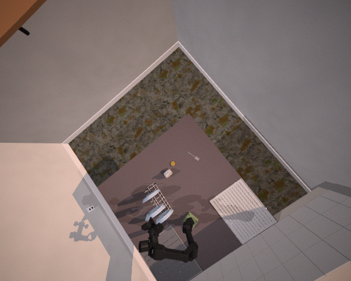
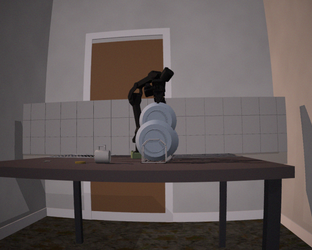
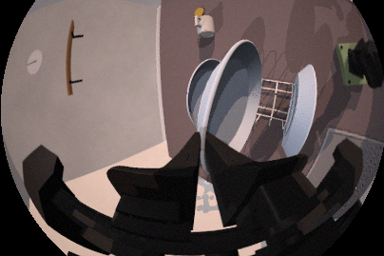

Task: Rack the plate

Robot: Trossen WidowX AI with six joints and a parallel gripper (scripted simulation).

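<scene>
My gripper (image 2: 158,101) (image 3: 201,136) is shut on the top rim of a white plate (image 2: 157,115) (image 3: 235,91) (image 1: 155,211). It holds the plate upright and edge-down above the wire dish rack (image 1: 161,197) (image 2: 153,139) (image 3: 276,100), clear of the rails. Two other white plates stand in the rack's slots, one at the far end (image 1: 150,196) (image 3: 197,88) and one at the near end (image 1: 165,216) (image 3: 304,103). In the exterior view the front rack plate (image 2: 154,141) hides the lower edge of the held plate. The rack stands level on the counter (image 1: 200,181) (image 2: 140,168).
A white mug (image 1: 167,172) (image 2: 102,156) (image 3: 204,26) lies beyond the rack, with a yellow disc (image 1: 172,163) (image 2: 80,162) and a small utensil (image 1: 194,156) farther off. A ribbed drying mat (image 1: 242,210) lies to the right. The arm's green base (image 1: 191,219) (image 3: 350,64) is close by.
</scene>
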